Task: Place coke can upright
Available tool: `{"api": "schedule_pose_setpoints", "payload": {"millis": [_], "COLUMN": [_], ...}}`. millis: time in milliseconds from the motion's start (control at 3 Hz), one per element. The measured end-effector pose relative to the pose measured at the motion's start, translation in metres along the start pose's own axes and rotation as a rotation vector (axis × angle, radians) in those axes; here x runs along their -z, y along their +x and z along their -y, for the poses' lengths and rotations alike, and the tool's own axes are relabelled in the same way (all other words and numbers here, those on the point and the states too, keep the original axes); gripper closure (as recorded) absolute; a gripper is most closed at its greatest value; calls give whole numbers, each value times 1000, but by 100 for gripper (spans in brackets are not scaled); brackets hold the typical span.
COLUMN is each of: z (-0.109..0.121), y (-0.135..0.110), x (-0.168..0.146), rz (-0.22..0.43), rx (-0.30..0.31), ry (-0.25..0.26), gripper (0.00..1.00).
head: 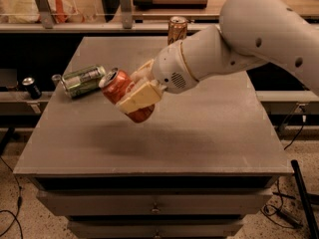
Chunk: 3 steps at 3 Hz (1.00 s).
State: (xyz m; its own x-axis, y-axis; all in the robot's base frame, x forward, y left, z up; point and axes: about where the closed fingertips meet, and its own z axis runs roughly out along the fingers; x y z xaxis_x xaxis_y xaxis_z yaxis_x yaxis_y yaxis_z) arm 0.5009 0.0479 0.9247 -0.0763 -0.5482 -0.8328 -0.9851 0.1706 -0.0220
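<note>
The coke can (119, 89) is red-orange with a silver top. It is held tilted, top pointing up-left, above the middle left of the grey table (209, 128). My gripper (135, 94) is shut on the coke can, its cream fingers (142, 97) clamped across the can's body. The white arm comes in from the upper right. The can's shadow falls on the table below it.
A green can (83, 80) lies on its side at the table's left edge, just left of the coke can. A tan-gold can (177, 30) stands upright at the table's far edge. A small dark can (32, 87) sits on a shelf off the left side.
</note>
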Motion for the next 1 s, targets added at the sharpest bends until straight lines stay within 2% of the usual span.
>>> {"api": "schedule_pose_setpoints", "payload": {"millis": [333, 1000], "z": [4, 2], "y": [3, -2], "x": [-7, -29], "rz": [101, 223], "rx": [-4, 15], "ry": [20, 1], "gripper": [100, 100]}}
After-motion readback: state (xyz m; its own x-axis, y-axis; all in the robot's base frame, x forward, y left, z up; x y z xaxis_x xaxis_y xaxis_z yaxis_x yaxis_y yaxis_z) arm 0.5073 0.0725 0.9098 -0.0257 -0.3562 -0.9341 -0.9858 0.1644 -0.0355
